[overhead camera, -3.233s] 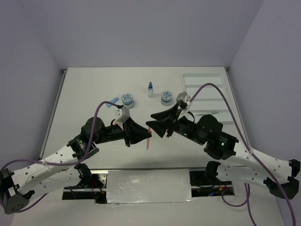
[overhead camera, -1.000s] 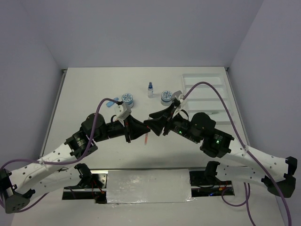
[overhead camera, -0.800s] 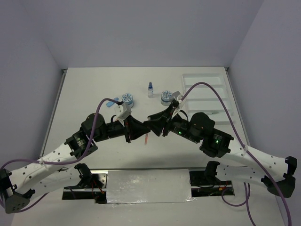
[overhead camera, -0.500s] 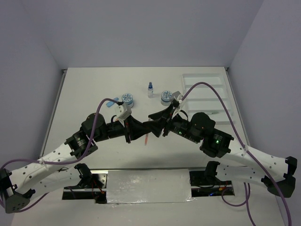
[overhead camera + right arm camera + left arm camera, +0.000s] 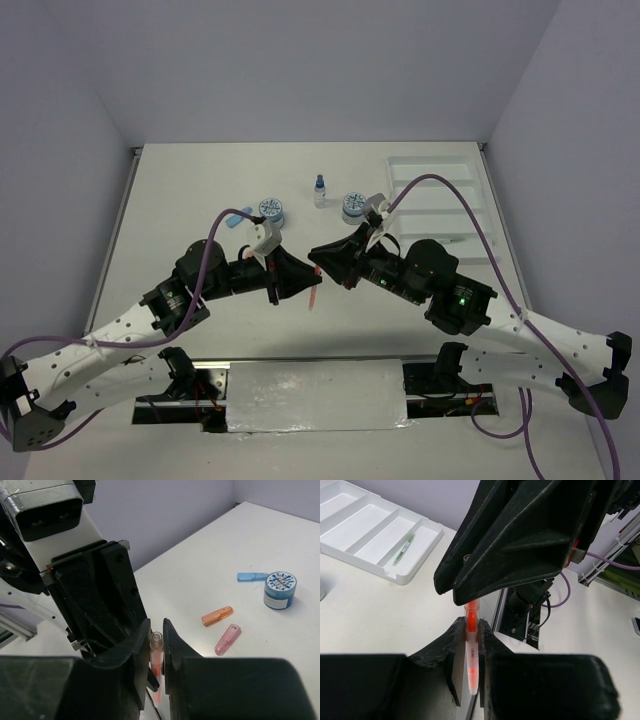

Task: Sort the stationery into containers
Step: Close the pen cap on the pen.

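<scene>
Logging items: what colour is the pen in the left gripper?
Orange-red pen, clear tip; left wrist view shows it best.

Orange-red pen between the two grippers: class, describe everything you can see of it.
The orange-red pen is a slim translucent plastic tube, orange-red inside, with a clear tip. It is clamped between the jaws of the left gripper. The jaws of the right gripper flank its clear tip; whether they press it is unclear.

Both arms are extended inward, tips facing. The left gripper (image 5: 471, 630) is clamped on the orange-red pen (image 5: 471, 665); the right gripper (image 5: 156, 625) is set around its end.
</scene>
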`<state>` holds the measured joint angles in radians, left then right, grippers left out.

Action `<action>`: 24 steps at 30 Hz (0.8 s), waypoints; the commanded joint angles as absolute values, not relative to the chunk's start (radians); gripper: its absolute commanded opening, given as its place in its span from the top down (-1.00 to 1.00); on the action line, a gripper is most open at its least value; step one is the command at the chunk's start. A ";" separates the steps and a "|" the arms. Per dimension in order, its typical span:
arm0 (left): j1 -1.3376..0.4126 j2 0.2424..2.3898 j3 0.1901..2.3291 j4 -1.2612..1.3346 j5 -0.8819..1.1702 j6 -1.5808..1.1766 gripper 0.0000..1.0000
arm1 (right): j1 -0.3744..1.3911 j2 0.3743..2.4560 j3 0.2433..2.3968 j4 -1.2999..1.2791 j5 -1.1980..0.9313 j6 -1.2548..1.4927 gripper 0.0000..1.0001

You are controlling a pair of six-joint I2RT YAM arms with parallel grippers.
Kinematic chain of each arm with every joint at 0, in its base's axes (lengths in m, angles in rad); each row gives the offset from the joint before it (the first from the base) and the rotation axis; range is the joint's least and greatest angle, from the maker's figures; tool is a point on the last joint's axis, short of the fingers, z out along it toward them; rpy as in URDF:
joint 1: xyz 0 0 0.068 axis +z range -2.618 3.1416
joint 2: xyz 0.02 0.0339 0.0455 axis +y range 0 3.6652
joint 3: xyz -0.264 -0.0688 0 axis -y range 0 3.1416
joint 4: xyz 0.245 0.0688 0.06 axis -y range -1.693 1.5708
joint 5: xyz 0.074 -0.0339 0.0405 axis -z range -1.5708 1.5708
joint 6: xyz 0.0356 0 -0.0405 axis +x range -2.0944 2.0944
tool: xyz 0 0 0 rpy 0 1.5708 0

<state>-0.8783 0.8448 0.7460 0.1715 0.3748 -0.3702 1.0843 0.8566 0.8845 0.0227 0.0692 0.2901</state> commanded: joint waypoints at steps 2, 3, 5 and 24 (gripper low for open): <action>-0.877 0.853 0.749 0.232 0.400 -0.371 1.00 | 1.085 0.853 0.900 0.071 0.083 0.282 0.82; -0.877 0.851 0.750 0.229 0.397 -0.371 1.00 | 1.085 0.856 0.899 0.071 0.080 0.282 0.94; -0.877 0.844 0.753 0.229 0.381 -0.373 1.00 | 1.085 0.857 0.896 0.069 0.077 0.285 1.00; -0.769 0.845 1.031 0.169 0.363 -0.311 1.00 | 1.104 0.983 0.439 0.328 0.005 0.416 1.00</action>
